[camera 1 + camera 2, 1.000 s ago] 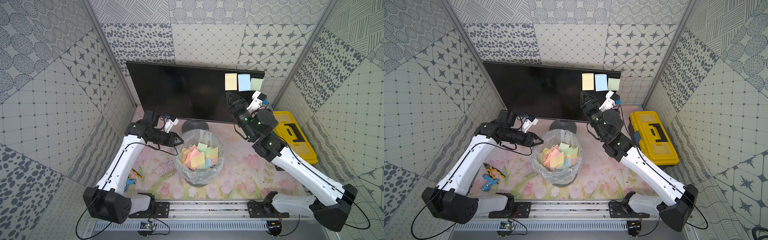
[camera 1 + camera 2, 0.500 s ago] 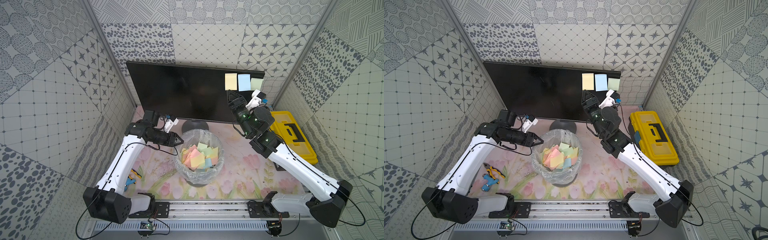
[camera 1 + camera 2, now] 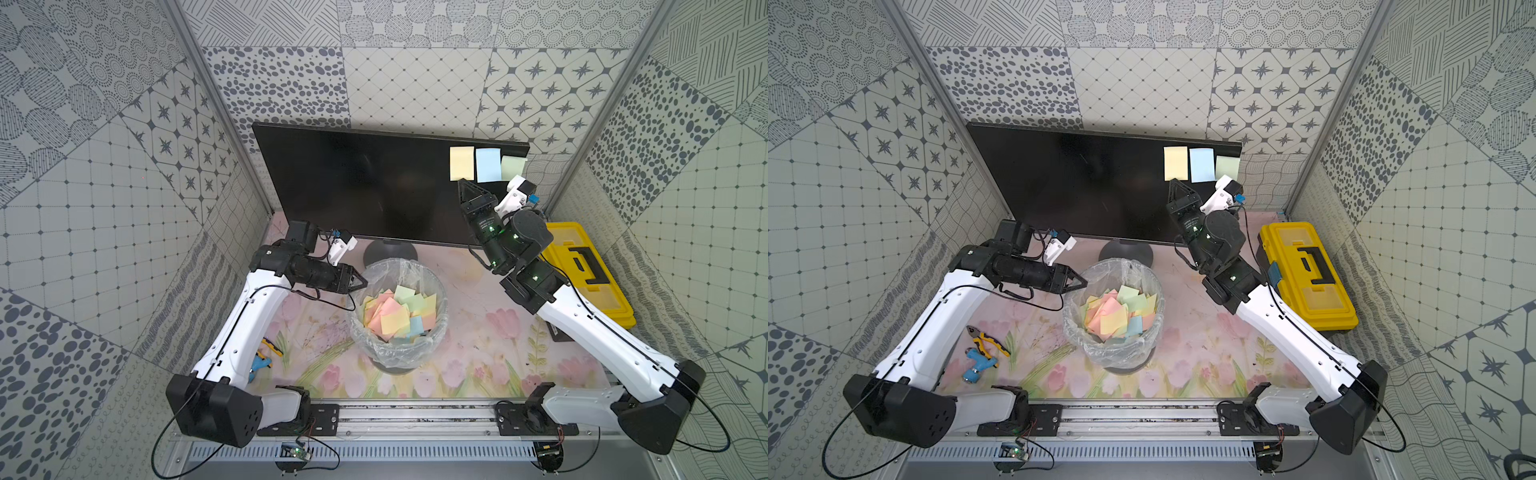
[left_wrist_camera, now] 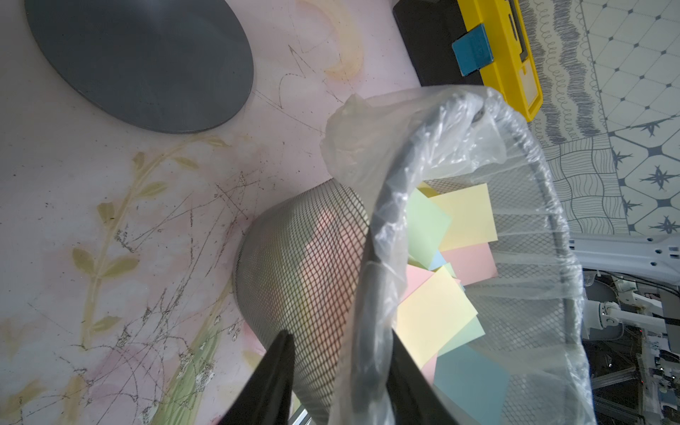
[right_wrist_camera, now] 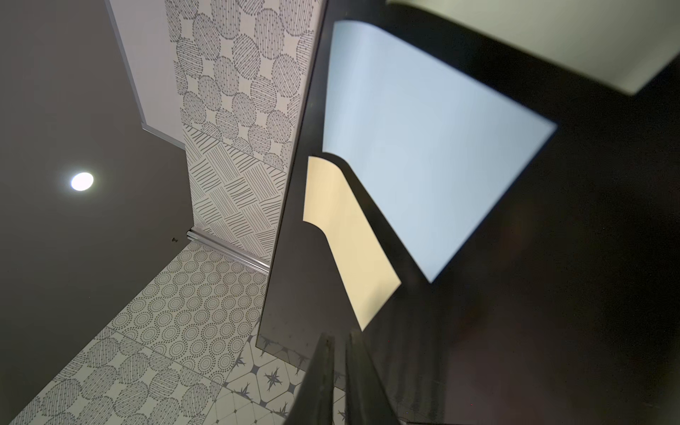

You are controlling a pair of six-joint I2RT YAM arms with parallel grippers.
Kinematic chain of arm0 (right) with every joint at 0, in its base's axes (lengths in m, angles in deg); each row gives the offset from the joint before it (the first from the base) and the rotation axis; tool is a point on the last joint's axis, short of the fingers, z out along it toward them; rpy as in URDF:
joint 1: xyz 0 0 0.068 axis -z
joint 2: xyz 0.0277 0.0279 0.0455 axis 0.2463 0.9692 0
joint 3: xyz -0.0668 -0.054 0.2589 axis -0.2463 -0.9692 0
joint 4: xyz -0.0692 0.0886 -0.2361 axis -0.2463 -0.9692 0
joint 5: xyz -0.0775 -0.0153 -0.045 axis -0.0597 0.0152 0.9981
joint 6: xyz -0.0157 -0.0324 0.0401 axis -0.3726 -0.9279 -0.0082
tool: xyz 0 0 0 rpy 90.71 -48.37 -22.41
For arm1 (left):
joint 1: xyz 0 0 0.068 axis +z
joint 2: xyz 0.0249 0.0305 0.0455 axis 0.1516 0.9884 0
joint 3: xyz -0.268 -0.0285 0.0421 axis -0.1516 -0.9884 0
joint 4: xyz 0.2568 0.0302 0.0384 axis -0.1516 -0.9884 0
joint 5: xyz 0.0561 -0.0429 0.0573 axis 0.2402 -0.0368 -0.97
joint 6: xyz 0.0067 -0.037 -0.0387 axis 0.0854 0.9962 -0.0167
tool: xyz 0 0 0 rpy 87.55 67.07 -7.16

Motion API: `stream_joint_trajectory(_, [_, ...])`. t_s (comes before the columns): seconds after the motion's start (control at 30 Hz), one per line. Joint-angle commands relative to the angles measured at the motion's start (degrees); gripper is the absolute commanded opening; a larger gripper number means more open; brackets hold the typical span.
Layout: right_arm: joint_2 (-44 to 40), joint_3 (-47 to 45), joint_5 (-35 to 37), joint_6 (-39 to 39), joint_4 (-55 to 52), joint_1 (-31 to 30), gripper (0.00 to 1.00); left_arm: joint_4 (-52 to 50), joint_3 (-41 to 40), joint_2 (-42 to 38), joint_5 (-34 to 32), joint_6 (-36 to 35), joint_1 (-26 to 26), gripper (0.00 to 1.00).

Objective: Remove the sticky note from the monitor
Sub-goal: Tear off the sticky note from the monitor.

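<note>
in both top views the monitor (image 3: 365, 187) (image 3: 1084, 183) is standing at the back, carrying a yellow sticky note (image 3: 461, 163) near its upper corner on the robot's right. the right gripper (image 3: 461, 183) is pointing up just beneath it.

in the left wrist view the left gripper (image 4: 338, 333) is clamping the wastebasket (image 4: 294, 265) rim and liner.

in the right wrist view the right gripper (image 5: 340, 335) is holding its fingers together at the yellow sticky note (image 5: 349, 239) corner. whether they are pinching paper, i cannot tell.

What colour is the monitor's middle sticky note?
Middle sticky note: light blue, clearest in a top view.
</note>
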State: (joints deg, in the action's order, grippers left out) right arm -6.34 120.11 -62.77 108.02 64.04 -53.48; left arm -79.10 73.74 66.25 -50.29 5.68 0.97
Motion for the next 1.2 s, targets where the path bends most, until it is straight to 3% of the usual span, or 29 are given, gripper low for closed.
stream_joint_trajectory(0.0, [0.9, 2.2, -0.4, 0.0, 2.7, 0.2, 0.04, -1.1, 0.4, -0.2, 1.0, -0.5, 0.1, 0.42])
stream_joint_trajectory(0.07, [1.1, 2.5, -0.6, 0.2, 2.8, 0.2, 0.00, -1.1, 0.4, -0.2, 1.0, -0.6, 0.1, 0.42])
stream_joint_trajectory(0.43, [1.4, 3.1, -1.1, 0.2, 2.5, 0.1, 0.00, -1.1, 0.4, 0.0, 1.1, -0.6, 0.1, 0.42])
stream_joint_trajectory(0.47, [1.4, 2.9, -1.1, 0.1, 2.5, 0.2, 0.05, -1.0, 0.3, -0.1, 1.1, -0.6, 0.1, 0.42])
stream_joint_trajectory(0.57, [1.1, 2.1, -0.7, 0.8, 2.2, 0.1, 0.40, -1.1, 0.4, -0.1, 1.1, -0.6, 0.1, 0.42])
stream_joint_trajectory(0.63, [1.0, 1.3, -0.8, 1.3, 2.2, 0.1, 0.50, -1.1, 0.4, 0.0, 1.0, -0.6, 0.0, 0.42])
stream_joint_trajectory(0.77, [0.6, 0.0, -1.3, 1.8, 1.9, 0.2, 0.54, -1.1, 0.3, 0.0, 0.8, -0.6, 0.1, 0.42])
stream_joint_trajectory(1.17, [4.4, 3.0, -4.3, 3.9, 2.5, 3.1, 0.53, -0.6, -0.2, 0.5, 0.6, -0.8, 0.1, 0.42])
